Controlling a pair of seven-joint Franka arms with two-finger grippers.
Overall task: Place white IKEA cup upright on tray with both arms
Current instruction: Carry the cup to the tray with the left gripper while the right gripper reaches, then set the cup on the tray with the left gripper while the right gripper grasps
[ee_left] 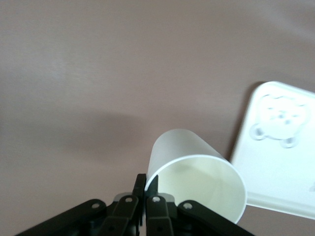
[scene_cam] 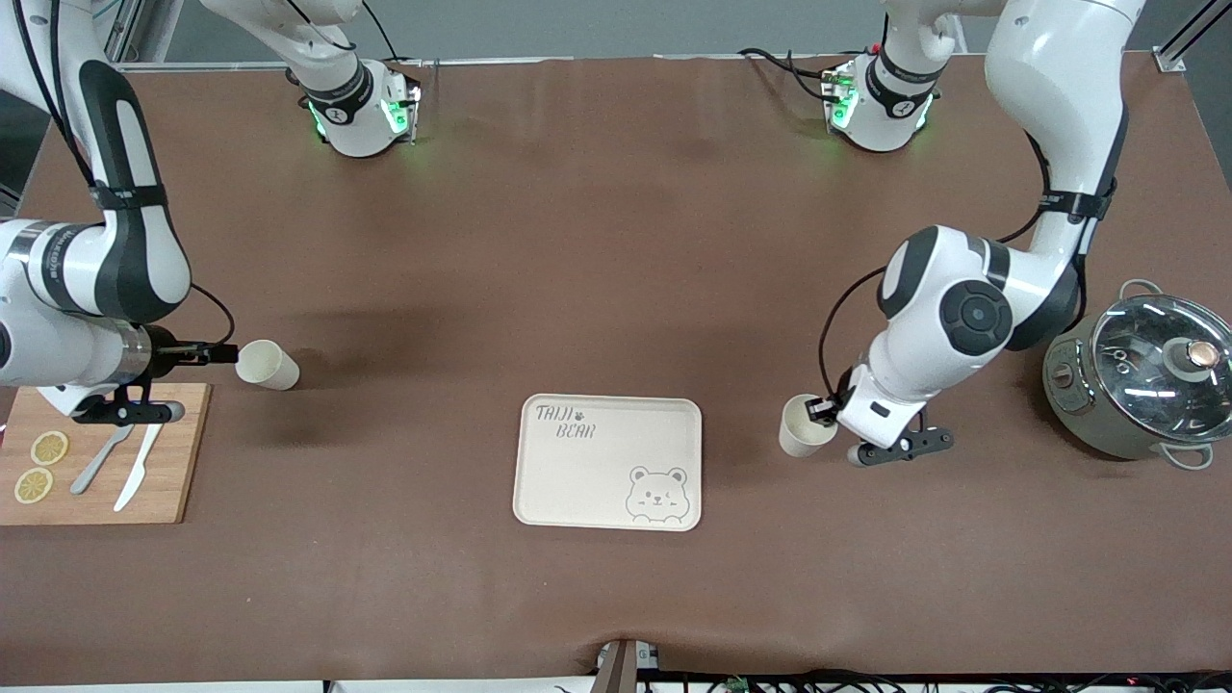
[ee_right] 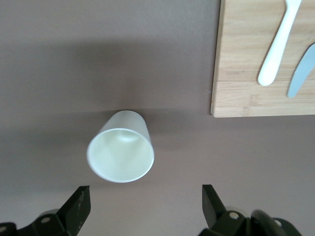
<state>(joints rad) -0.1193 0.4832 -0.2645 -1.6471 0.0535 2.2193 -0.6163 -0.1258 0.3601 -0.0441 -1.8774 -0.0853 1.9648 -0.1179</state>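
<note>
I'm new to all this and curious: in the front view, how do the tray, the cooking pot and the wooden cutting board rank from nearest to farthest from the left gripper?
The left gripper is shut on a white cup's rim.
1. Tray, mid-table, nearest.
2. Pot, at the left arm's end; fairly close to the tray's distance.
3. Cutting board, at the right arm's end, farthest.

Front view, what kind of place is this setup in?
Probably a robotics lab staged as a kitchen: two arms at a brown table, with a lidded pot, a cutting board and a bear-printed tray.

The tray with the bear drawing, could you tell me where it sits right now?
In the front view the tray lies flat mid-table, nearer the camera than both cups, beside the cup pinched by the left gripper.
</note>
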